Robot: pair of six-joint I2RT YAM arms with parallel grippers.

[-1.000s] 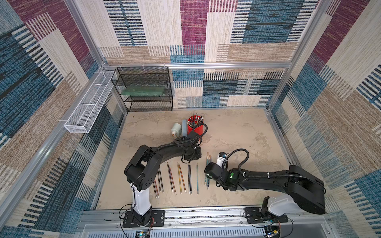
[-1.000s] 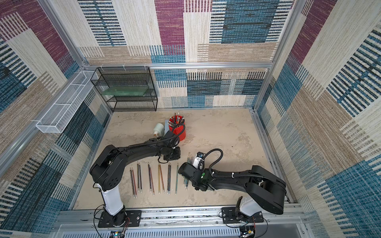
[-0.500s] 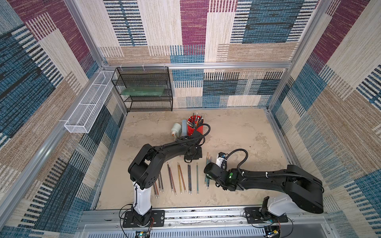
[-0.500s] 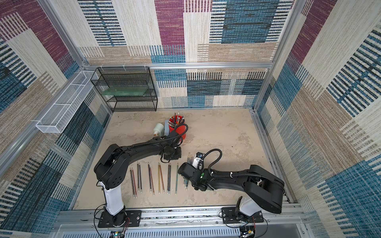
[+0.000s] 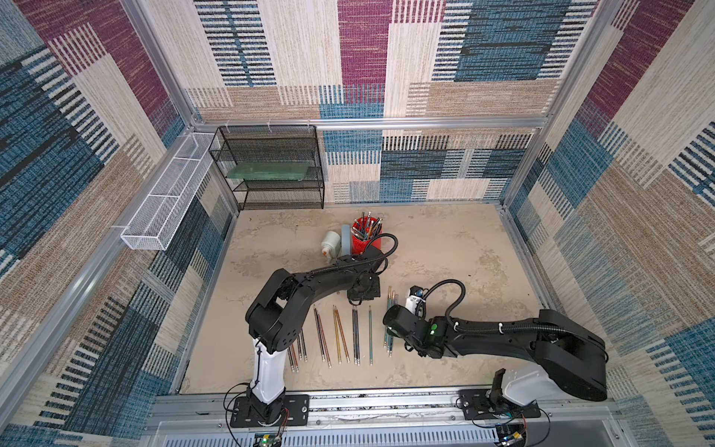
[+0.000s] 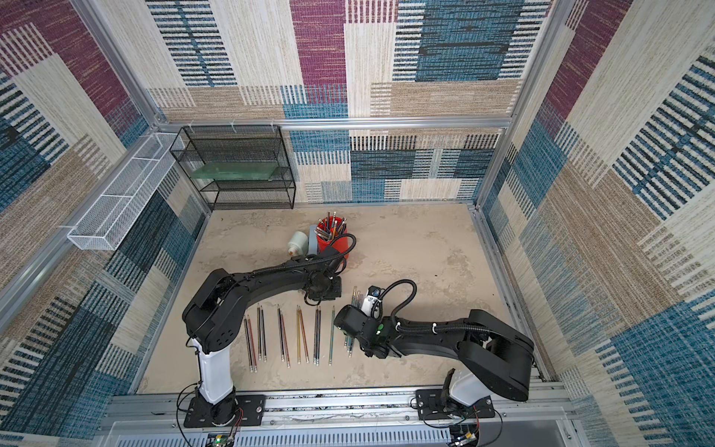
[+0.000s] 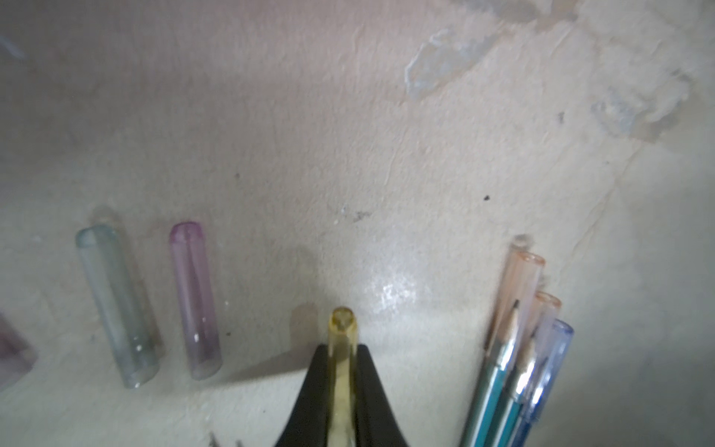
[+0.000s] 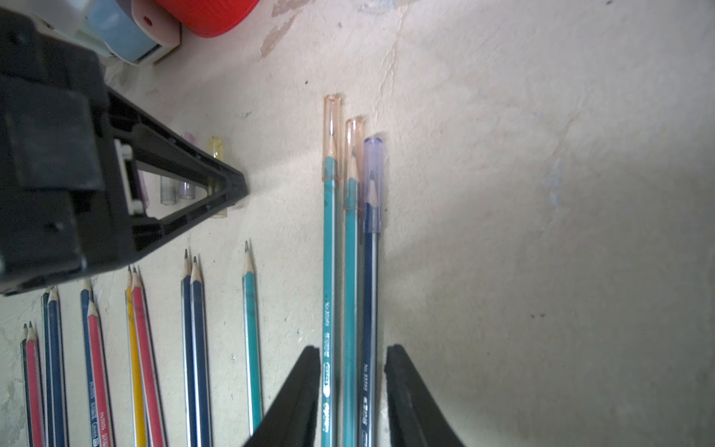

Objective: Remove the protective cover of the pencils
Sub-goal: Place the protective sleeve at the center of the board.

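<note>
Row of loose pencils [image 5: 355, 334] lying side by side on the table [image 7: 348, 135] near its front edge, tips bare. Just beside them, three capped pencils [image 8: 350, 271] between the jaws of the right gripper [image 8: 353, 350]; pinched or merely flanked, impossible to tell. Low over the table, left gripper [image 7: 342, 350] clenched on a yellow cap [image 7: 342, 325]. Best lowered beside the grey cap [image 7: 116, 305] and pink cap [image 7: 193, 298], clear of the capped tips, then let go.

The mottled beige table [image 5: 445, 247] is enclosed by walls [image 5: 363, 50] clad in woven blue, maroon and beige patchwork, framed by aluminium rails [image 5: 425, 123]. A black mesh shelf [image 5: 278, 193] bearing a green board [image 5: 267, 170] is set at the far left corner; a white wire basket [image 5: 162, 209] is hung along the left edge.
</note>
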